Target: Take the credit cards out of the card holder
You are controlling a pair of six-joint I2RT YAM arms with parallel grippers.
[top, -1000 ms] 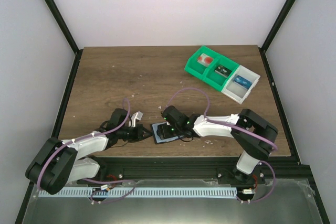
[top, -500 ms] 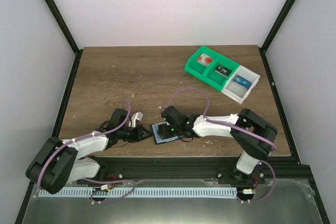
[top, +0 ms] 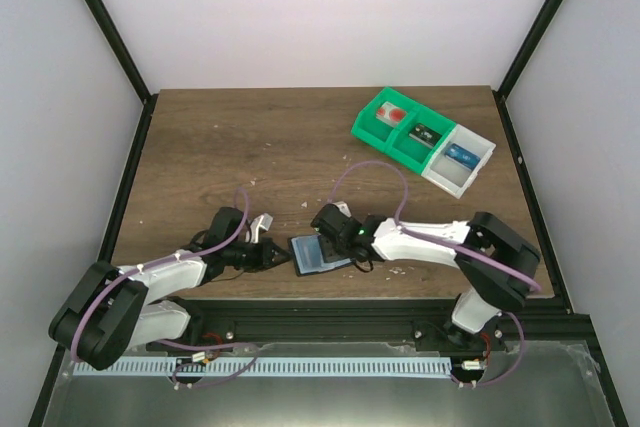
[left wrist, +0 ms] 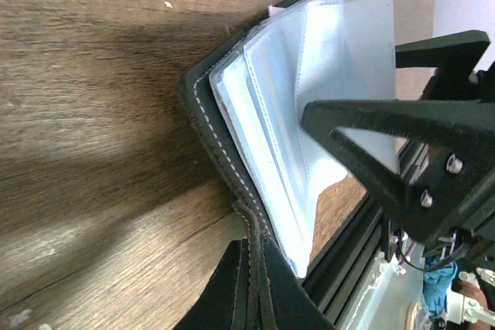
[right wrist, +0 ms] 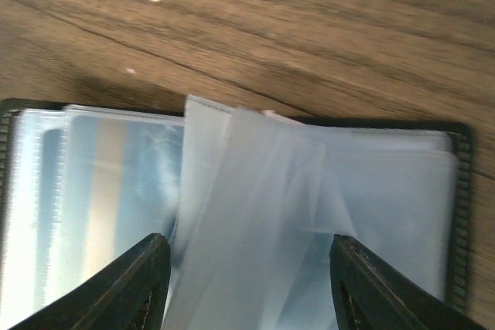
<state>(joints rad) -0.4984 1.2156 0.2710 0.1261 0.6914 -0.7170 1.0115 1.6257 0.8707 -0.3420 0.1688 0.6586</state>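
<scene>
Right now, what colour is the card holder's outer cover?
Black, pale stitching; card holder clearest in left wrist view.

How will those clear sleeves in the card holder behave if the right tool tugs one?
Probably floppy: the clear sleeves curl and fan unevenly between the right tool's spread fingers. Likely slippery too, as they look thin and glossy. The card holder is thin and flat, so probably light; it may drag across the table unless held down.

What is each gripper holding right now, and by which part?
Left gripper pinches the card holder by its black stitched cover edge. Right gripper holds nothing: open, astride the clear sleeves.
</scene>
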